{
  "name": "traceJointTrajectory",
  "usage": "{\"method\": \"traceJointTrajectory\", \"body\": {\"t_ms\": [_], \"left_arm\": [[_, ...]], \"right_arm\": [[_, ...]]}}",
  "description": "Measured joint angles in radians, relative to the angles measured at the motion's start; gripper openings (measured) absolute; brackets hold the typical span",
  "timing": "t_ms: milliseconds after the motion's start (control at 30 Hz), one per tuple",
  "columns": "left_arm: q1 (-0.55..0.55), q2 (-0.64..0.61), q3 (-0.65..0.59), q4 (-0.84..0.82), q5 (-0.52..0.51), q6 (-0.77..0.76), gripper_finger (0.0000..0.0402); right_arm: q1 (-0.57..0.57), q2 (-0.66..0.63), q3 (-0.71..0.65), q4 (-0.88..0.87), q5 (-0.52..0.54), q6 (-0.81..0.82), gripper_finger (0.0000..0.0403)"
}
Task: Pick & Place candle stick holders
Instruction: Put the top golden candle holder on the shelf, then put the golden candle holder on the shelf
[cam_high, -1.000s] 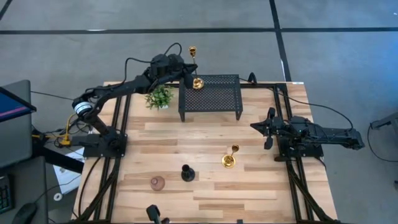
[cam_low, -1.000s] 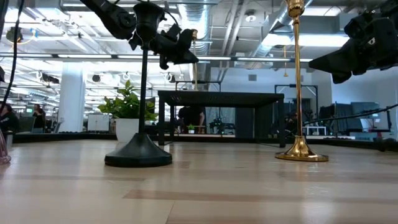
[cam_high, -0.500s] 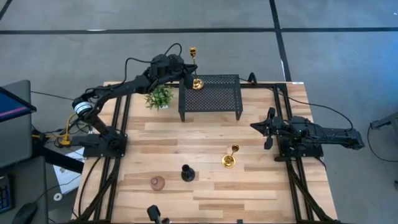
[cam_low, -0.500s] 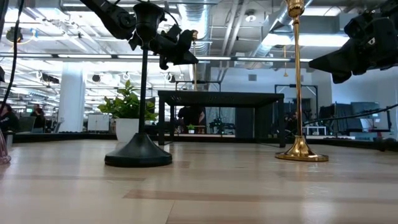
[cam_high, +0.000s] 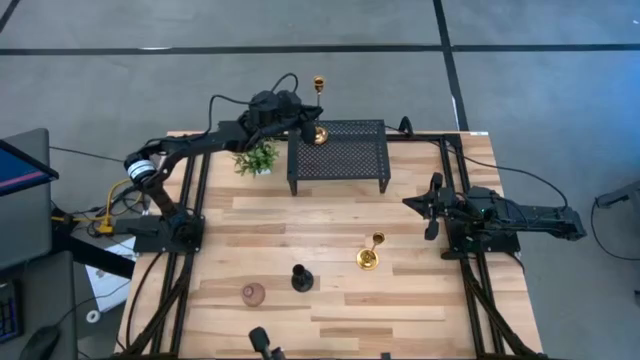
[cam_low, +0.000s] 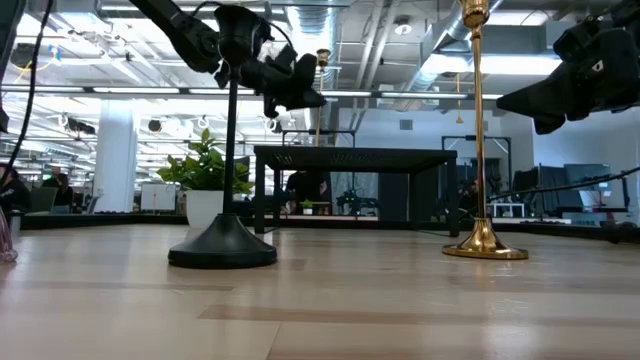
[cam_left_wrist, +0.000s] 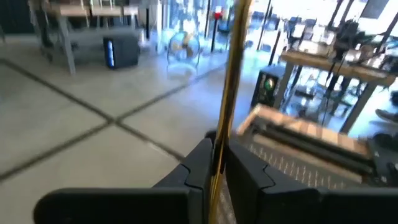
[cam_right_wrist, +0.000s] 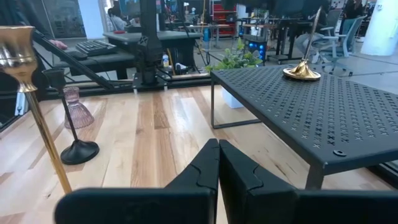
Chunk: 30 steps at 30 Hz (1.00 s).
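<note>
A gold candle stick holder (cam_high: 319, 108) stands with its round base (cam_right_wrist: 303, 72) on the far left corner of the black mesh stand (cam_high: 340, 155). My left gripper (cam_high: 303, 122) reaches level to its stem and is opening slightly around it. On the table stand a second gold holder (cam_high: 368, 256), a short black holder (cam_high: 300, 278) and a squat pinkish one (cam_high: 254, 294). My right gripper (cam_high: 428, 206) waits shut at the table's right edge, holding nothing. My left gripper has the thin gold stem (cam_left_wrist: 219, 163) between its two fingers, about halfway up the stem. The fingers come level from the table's left and lie across the stem. The holder stands slightly tilted, its base on the mesh stand.
A small green potted plant (cam_high: 256, 157) stands just left of the mesh stand, under my left arm. The black holder (cam_low: 224, 250) and the gold one (cam_low: 484, 240) stand close to the low camera. Bare wood lies between the stand and the near holders.
My left gripper has shifted a little toward the table's right with the gold holder's stem. The holder's top has swung right with it, while its base has stayed on the mesh stand.
</note>
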Motion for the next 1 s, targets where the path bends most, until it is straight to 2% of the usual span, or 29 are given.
{"method": "traceJointTrajectory", "body": {"t_ms": [333,700,833,1000], "left_arm": [[0.001,0.009,-0.003,0.007,-0.002,-0.03,0.0098],[0.001,-0.002,-0.003,-0.026,-0.002,-0.014,0.018],[-0.002,-0.042,-0.008,-0.065,-0.003,0.046,0.0196],[-0.004,-0.136,-0.035,-0.108,-0.002,0.052,0.0198]], "right_arm": [[0.0,0.0,0.0,0.0,-0.003,0.0,0.0],[0.0,0.0,0.0,0.0,-0.003,0.0,0.0],[0.0,0.0,0.0,0.0,-0.003,0.0,0.0],[-0.001,0.0,0.0,0.0,-0.003,0.0,0.0]]}}
